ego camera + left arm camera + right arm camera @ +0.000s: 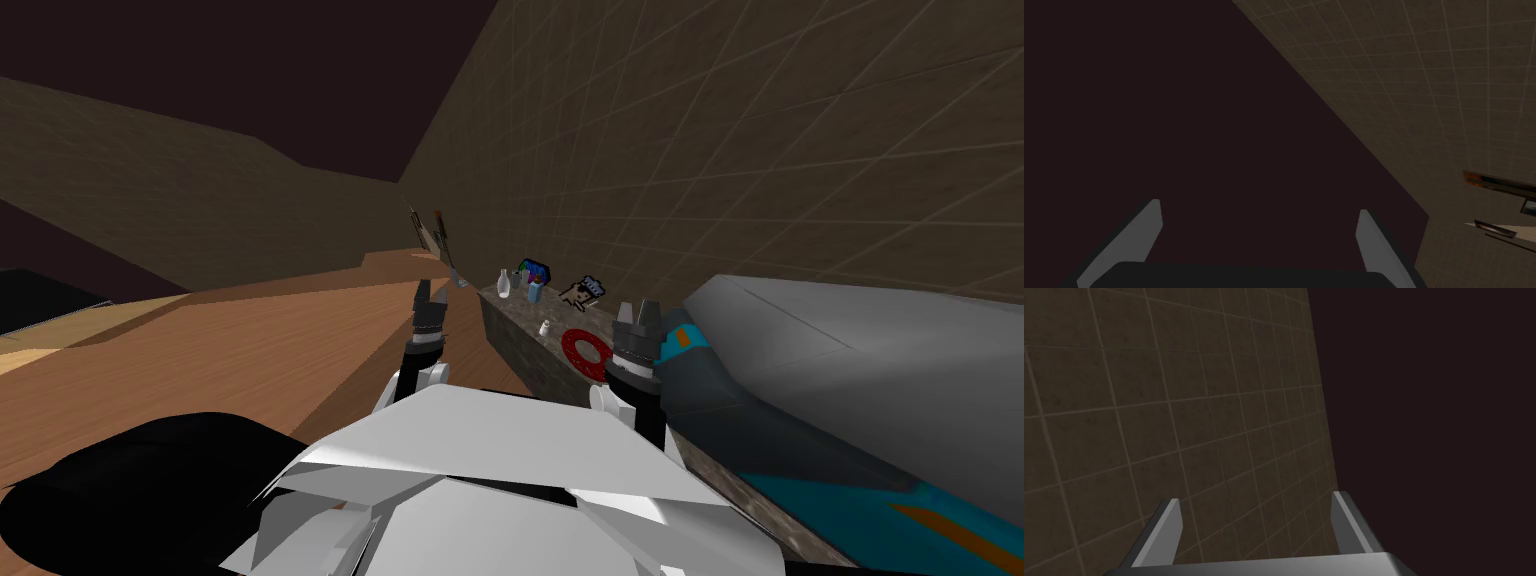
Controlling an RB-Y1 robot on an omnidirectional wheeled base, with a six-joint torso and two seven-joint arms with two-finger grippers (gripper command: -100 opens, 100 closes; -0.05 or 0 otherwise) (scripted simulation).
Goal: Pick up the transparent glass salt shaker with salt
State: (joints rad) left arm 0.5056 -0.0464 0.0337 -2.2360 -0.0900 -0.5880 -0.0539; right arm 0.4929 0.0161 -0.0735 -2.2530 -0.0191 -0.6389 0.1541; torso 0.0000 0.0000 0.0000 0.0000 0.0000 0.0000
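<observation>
Both arms were held up ahead of the robot. The left pincer point(430, 300) was over the wooden floor point(250, 340) and the right pincer point(637, 315) was at the near edge of the speckled counter point(515, 352). Each had its fingers spread wide and gripped nothing, and each pointed up at the tiled wall point(750, 150) rather than down at the goods, a ready posture with no reach begun. Just beyond the right pincer lay a red ring point(585, 347). Just past it stood a small white shaker point(545, 327), upright and apart from its neighbours, apparently the salt shaker sought. The free space around it would leave room for a finger on either side. Farther along the counter, near the wall, stood a white bottle point(503, 284), a blue cup point(536, 293) and a blue box point(533, 270). A large grey and teal object point(800, 380) occupied the counter to the right.
</observation>
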